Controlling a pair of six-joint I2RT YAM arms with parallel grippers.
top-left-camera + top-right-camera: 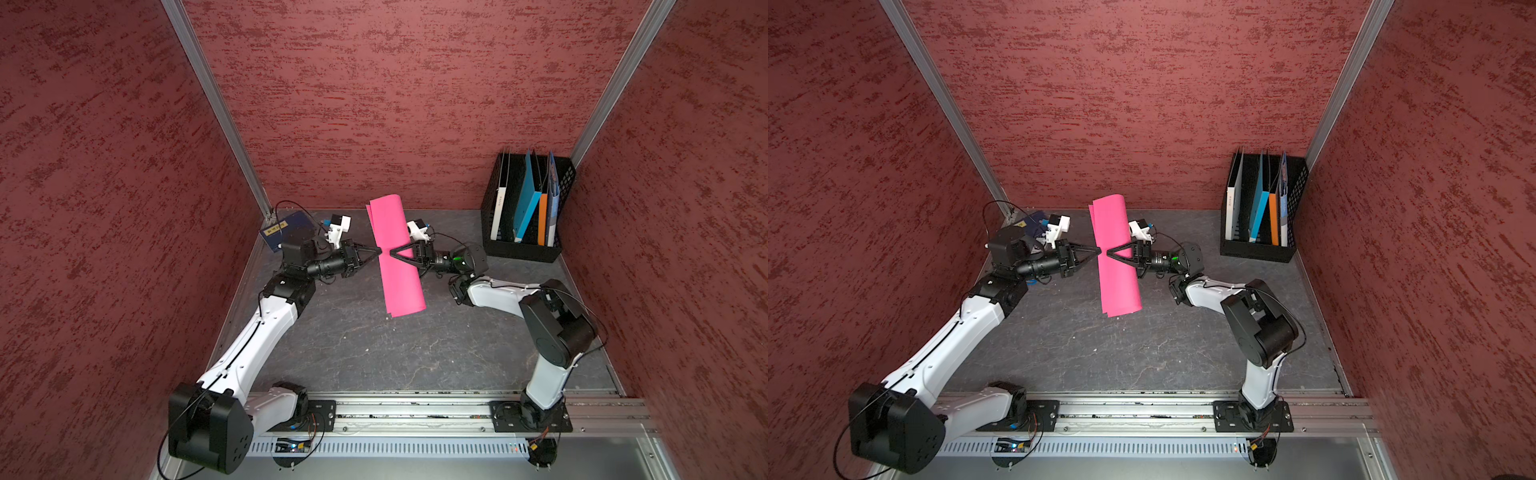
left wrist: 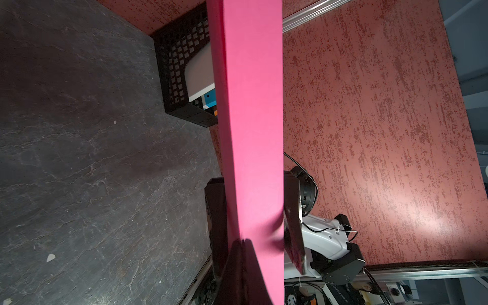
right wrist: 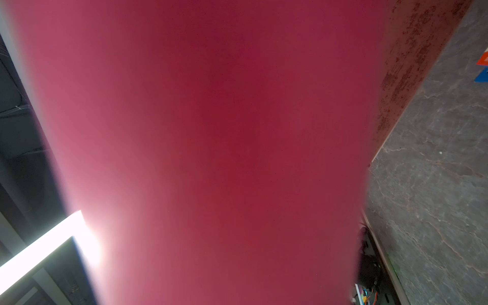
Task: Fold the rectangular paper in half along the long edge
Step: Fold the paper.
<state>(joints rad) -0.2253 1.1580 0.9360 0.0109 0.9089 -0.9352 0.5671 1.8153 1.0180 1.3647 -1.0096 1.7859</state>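
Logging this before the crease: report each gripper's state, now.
Left gripper: shut on the pink paper, pinching its edge.
Right gripper: open, jaws apart on either side of the pink paper.

Robot lab test cell, red textured walls [image 1: 374, 104] framed by aluminium posts [image 1: 216, 108], dark stone-look tabletop [image 1: 374, 353], left arm [image 1: 257, 332] and right arm [image 1: 548, 332] bolted to a metal rail [image 1: 415, 411], black file rack [image 1: 523, 249] in a corner.
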